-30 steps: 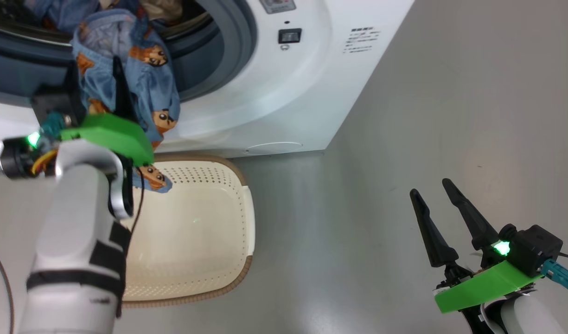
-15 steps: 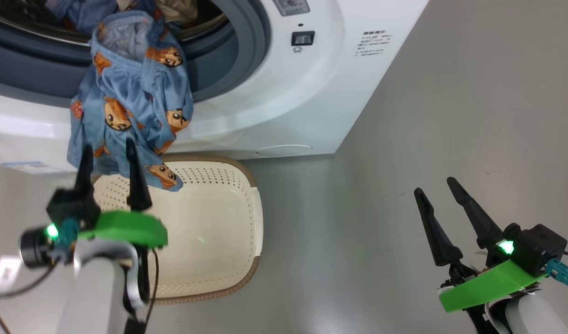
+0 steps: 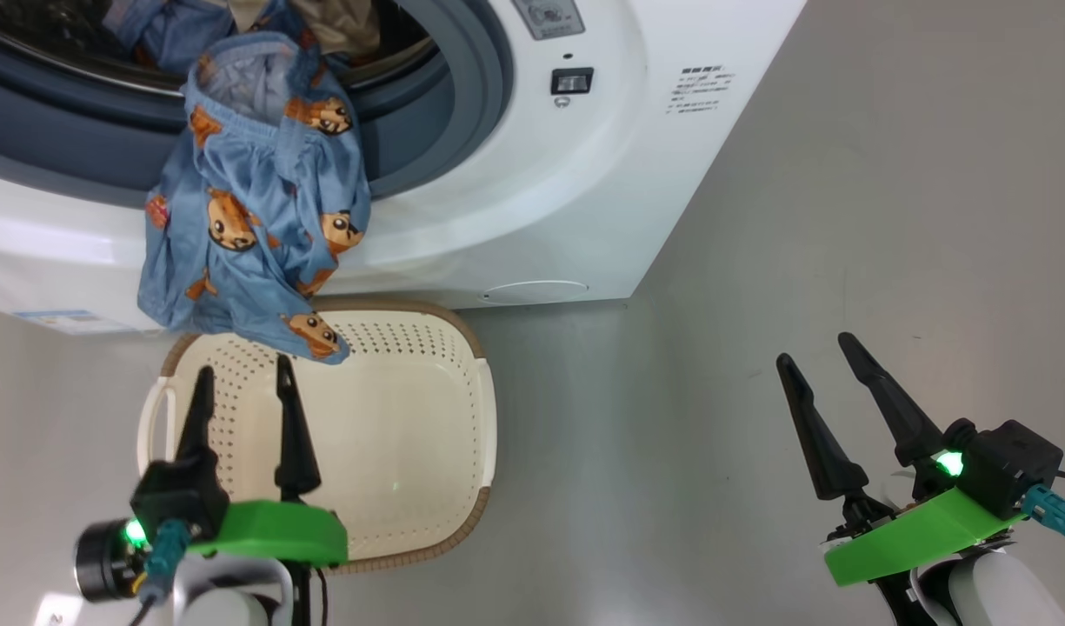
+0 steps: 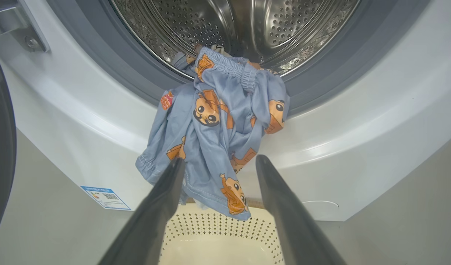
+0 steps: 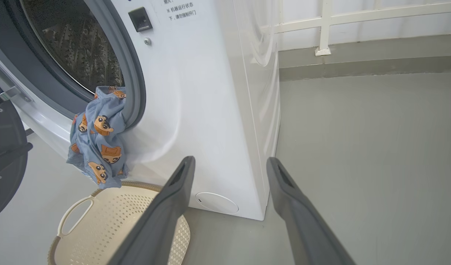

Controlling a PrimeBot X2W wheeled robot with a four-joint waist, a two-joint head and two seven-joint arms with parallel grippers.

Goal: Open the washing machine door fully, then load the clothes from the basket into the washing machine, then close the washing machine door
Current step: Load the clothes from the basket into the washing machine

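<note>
The light-blue cartoon-print garment [image 3: 254, 200] hangs over the lower lip of the washing machine [image 3: 541, 174], half in the drum and half down the white front, its hem just above the basket [image 3: 489, 409]. More clothes [image 3: 341, 26] lie inside the drum. My left gripper [image 3: 243, 369] is open over the cream basket, below the garment and not touching it. In the left wrist view the left gripper [image 4: 221, 162] points at the garment [image 4: 218, 121] and the steel drum [image 4: 284, 22]. The washing machine door [image 4: 0, 129] stands open at the left. My right gripper [image 3: 815, 348] is open over the floor.
Grey floor stretches to the right of the washer [image 5: 210, 92]. In the right wrist view the basket [image 5: 100, 221] stands against the washer's front, under the garment [image 5: 100, 143]. The black door [image 5: 4, 165] is at the far left. A white railing [image 5: 323, 29] lines the far wall.
My left gripper has drawn back from the drum opening to above the basket, fingers open. The garment stays draped over the lip. The right arm has not moved; the camera shifted slightly.
</note>
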